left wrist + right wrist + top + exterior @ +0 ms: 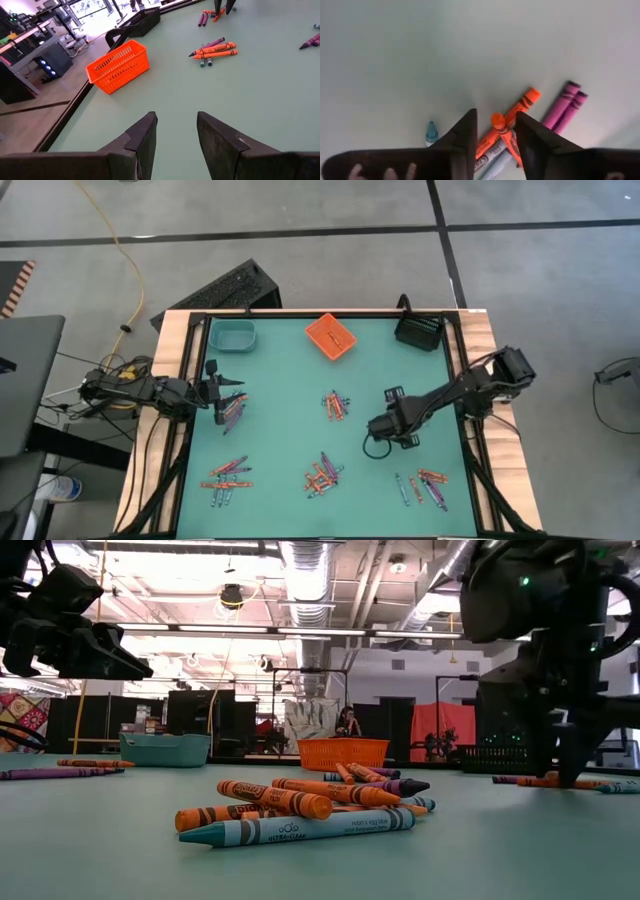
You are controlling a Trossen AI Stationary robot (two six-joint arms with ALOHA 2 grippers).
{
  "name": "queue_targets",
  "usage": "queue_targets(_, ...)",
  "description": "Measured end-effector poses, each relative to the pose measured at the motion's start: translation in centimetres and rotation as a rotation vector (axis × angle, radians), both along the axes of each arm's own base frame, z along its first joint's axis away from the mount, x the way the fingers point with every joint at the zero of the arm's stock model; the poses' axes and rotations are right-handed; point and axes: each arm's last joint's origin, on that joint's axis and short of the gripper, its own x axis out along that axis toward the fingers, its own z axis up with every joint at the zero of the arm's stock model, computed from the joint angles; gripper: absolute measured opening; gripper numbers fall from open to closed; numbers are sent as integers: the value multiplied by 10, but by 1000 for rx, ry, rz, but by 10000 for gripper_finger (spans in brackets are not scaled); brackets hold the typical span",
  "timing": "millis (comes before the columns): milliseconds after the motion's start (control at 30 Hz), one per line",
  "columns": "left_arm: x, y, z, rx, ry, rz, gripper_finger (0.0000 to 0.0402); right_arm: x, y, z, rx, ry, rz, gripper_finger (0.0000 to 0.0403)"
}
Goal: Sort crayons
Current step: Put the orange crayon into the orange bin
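Note:
Crayons lie in several small piles on the green table: one pile (336, 404) at mid-table, one (322, 475) near the front and one (425, 485) at the front right. My right gripper (495, 115) points steeply down over another pile, open. Its fingers stand on either side of an orange crayon's tip (498, 121), which lies beside two purple crayons (565, 102) and a blue one (431, 133). In the high view the gripper (378, 432) hides that pile. My left gripper (175, 120) waits open at the table's left (238, 392), above a few crayons (232, 412).
A teal bin (232, 335), an orange basket (331, 336) and a black basket (419, 331) stand along the far edge. Another crayon pile (228, 475) lies at the front left. Bare table lies between the piles and the bins.

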Motion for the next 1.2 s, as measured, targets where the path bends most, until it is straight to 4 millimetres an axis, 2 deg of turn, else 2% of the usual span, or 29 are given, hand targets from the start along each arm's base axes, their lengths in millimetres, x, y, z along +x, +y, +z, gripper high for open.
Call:
queue_targets(167, 0, 0, 0, 0, 0, 0, 132, -4, -3, -6, 21, 12, -8, 89)
queue_targets(533, 0, 0, 0, 0, 0, 0, 132, -2, 3, -2, 12, 6, 16, 9)
queue_targets(700, 0, 0, 0, 0, 0, 0, 132, 4, 5, 6, 15, -1, 16, 5)
queue_targets(967, 0, 0, 0, 0, 0, 0, 132, 25, 6, 39, -32, -71, 35, 3)
queue_targets(1067, 0, 0, 0, 0, 0, 0, 132, 43, 1, 58, -72, -174, 50, 3)
queue_targets(1200, 0, 0, 0, 0, 0, 0, 132, 73, -17, 84, -118, -363, 56, 3)
